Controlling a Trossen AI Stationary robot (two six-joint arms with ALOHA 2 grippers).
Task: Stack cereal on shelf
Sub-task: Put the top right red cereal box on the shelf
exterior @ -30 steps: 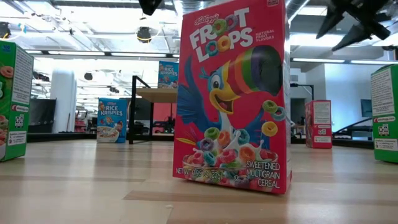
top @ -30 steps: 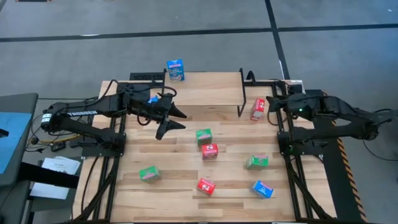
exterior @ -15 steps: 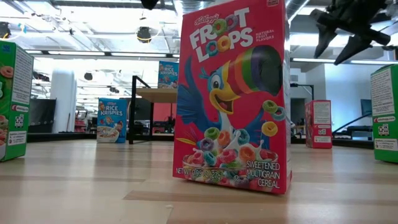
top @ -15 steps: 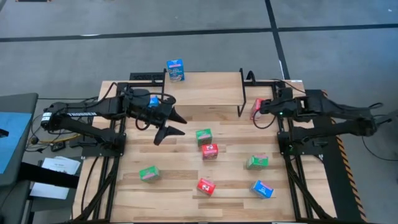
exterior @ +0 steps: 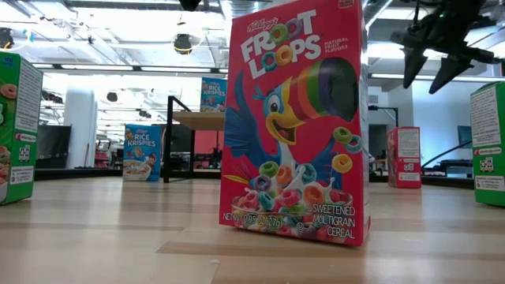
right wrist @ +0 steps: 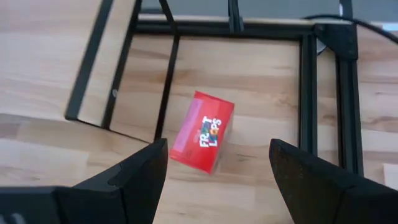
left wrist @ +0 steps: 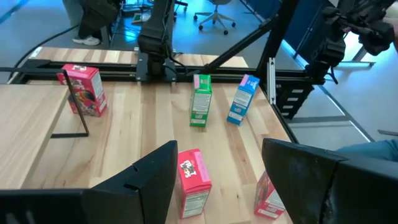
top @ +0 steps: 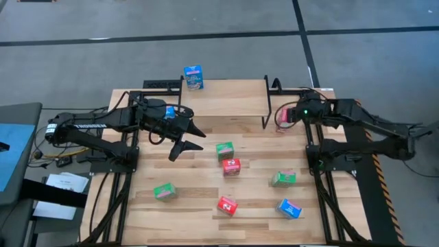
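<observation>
The shelf [top: 226,96] stands at the table's far side, with one blue cereal box [top: 193,77] upright on its far left corner. A red cereal box [right wrist: 202,132] stands on the table by the shelf's right legs. My right gripper [right wrist: 217,149] hovers open above it, tipped down, its fingers on either side without touching; the low view shows this gripper [exterior: 426,79] high over that box [exterior: 405,156]. My left gripper [top: 188,143] hangs open in the air left of the table's middle. In the left wrist view a red box [left wrist: 194,183] stands on the table beyond its fingers.
More boxes stand loose on the table: green [top: 224,149], red [top: 231,165], green [top: 283,178], green [top: 163,191], red [top: 227,205], blue [top: 289,208]. Another blue box [top: 168,110] shows under the left arm. The shelf's black legs [right wrist: 165,68] stand close to the red box.
My right gripper has come down a little and tipped further down over the red box by the shelf's right legs. Its fingers stay open. No box has moved.
</observation>
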